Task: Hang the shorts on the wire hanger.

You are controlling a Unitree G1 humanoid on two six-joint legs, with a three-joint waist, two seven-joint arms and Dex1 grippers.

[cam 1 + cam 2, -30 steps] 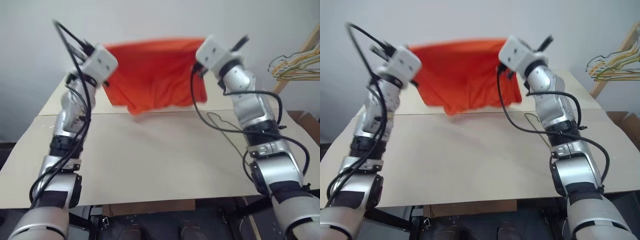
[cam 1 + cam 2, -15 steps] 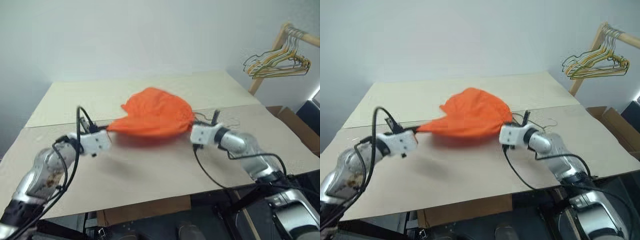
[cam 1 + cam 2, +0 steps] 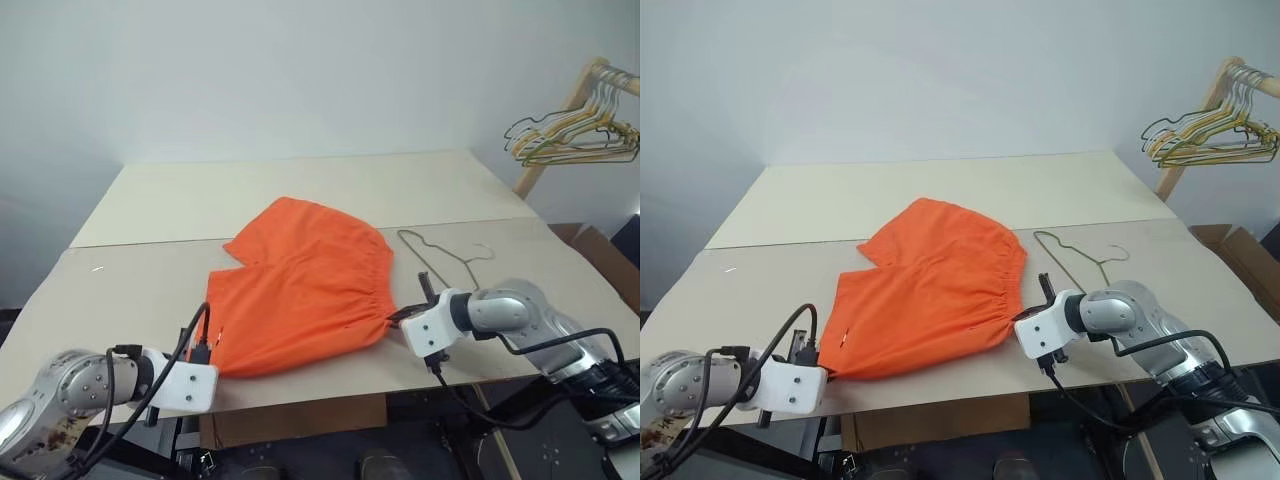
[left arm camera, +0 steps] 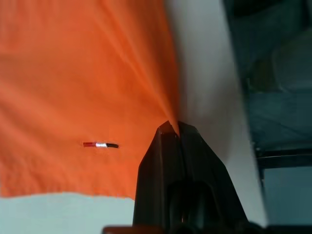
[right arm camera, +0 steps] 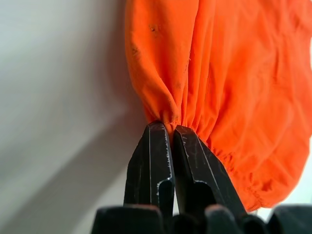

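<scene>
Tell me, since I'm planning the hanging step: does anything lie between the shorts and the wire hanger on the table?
Nothing visible does. The shorts lie flat, and the wire hanger rests just beside the waistband, with bare table between them.

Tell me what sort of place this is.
Probably a lab or test room set up for laundry handling: a plain work table against a bare wall, orange shorts and a wire hanger laid on it, and a wooden rack of spare hangers nearby.

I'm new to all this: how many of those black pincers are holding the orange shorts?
2. The left gripper pinches a near corner of the shorts; the right gripper pinches the waistband's end.
</scene>
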